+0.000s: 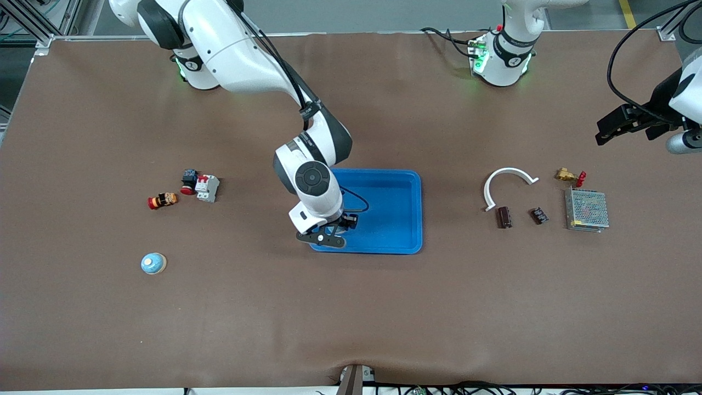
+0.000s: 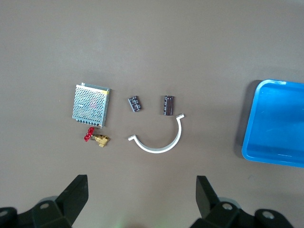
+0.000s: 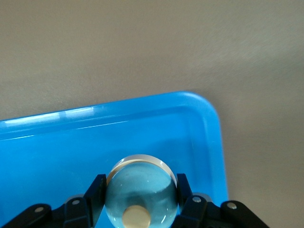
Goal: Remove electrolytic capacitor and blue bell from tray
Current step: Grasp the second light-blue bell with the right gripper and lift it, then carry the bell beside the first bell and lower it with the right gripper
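Note:
My right gripper (image 1: 328, 235) is shut on a pale blue bell (image 3: 141, 187) with a tan button, its fingers (image 3: 96, 190) on either side of the dome. It holds the bell low over the corner of the blue tray (image 1: 390, 211) nearest the front camera, toward the right arm's end. A second pale blue bell (image 1: 153, 264) sits on the table toward the right arm's end. A dark brown capacitor (image 1: 504, 216) lies beside a white curved clip (image 1: 507, 181) and shows in the left wrist view (image 2: 168, 105). My left gripper (image 1: 620, 127) hangs open and empty high over the left arm's end.
A smaller dark part (image 1: 539, 215), a metal mesh box (image 1: 587, 209) and a brass valve with a red handle (image 1: 569, 175) lie near the capacitor. Toward the right arm's end lie a white breaker (image 1: 207, 187), a black-and-red button (image 1: 189, 181) and an orange-red part (image 1: 163, 200).

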### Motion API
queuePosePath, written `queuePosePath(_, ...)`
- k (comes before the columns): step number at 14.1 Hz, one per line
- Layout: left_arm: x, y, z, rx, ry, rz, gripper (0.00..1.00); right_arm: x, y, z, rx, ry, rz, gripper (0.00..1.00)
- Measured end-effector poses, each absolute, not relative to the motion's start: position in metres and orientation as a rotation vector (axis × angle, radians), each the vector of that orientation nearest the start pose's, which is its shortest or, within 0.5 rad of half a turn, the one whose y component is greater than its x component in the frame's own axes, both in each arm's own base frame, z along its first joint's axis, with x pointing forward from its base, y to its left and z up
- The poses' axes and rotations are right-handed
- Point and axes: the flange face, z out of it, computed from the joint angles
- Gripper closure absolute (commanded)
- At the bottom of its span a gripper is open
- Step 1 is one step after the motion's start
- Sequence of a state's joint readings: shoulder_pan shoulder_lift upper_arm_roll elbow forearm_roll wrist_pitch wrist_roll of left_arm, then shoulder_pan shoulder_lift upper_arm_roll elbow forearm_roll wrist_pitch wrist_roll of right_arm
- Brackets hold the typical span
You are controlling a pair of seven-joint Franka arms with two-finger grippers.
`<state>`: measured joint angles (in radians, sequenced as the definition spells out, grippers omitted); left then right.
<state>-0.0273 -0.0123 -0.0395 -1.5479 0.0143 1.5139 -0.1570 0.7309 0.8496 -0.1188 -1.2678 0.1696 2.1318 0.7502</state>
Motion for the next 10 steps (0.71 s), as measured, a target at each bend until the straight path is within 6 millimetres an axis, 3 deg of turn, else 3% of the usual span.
queuePosePath(4,0.544,-0.035,0.637,-3.121,-0.142,0.03,0.0,0.631,0.407,0.296,-3.101,0.156,0.093,0.52)
queuePosePath(7,0.544,-0.036,0.637,-3.121,-0.14,0.029,0.0,0.666,0.342,0.323,-3.095,-0.01,0.101,0.52)
queuePosePath(10,0.544,-0.036,0.637,-3.121,-0.139,0.029,0.0,0.695,0.274,0.331,-3.078,-0.205,0.094,0.52)
